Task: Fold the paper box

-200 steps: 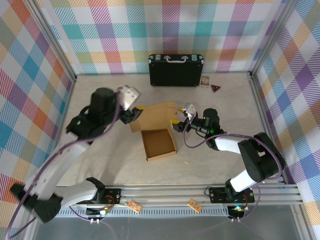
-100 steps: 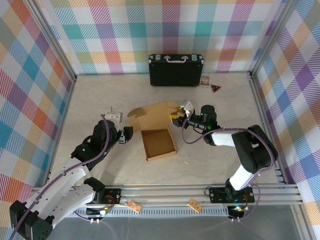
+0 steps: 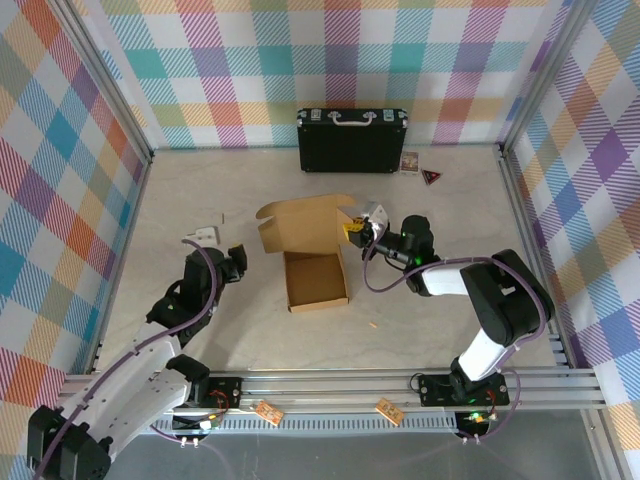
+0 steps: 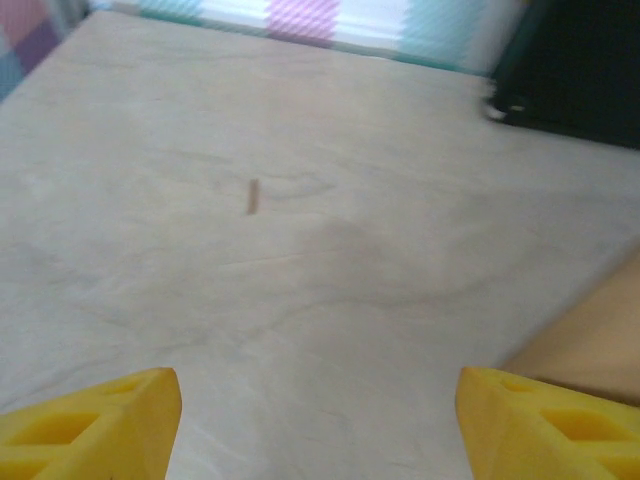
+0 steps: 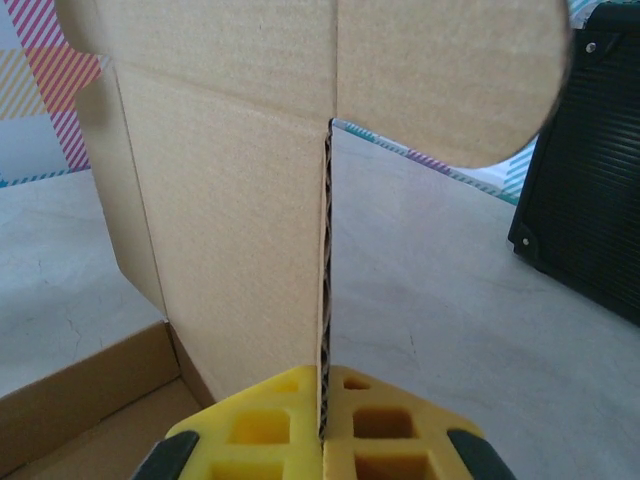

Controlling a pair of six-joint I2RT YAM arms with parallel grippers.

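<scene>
— What's changed?
— On the table (image 3: 190, 200), the paper box (image 3: 317, 283) sits mid-surface with its lid flap raised at 12 o'clock. The right gripper (image 5: 325, 405), at the box's 2 o'clock, has just pinched that flap's edge. The left gripper (image 3: 236, 260) has backed off to 9 o'clock, spread and empty.
— Meaning?
— Likely the lid gets folded down next.

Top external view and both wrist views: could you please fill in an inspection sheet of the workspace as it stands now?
Surface: pale table, a small brown speck on it.
Job's things: paper box, tray open, lid flap raised behind it.
Clutter: black case at the back wall; small card and dark triangular piece beside it.
Pincers: left pincer open over bare table, holding nothing; right pincer shut on the lid flap's edge.
Cables: purple cable along the left arm, another looping by the right arm.
Surroundings: plaid walls; metal rail in front.
</scene>
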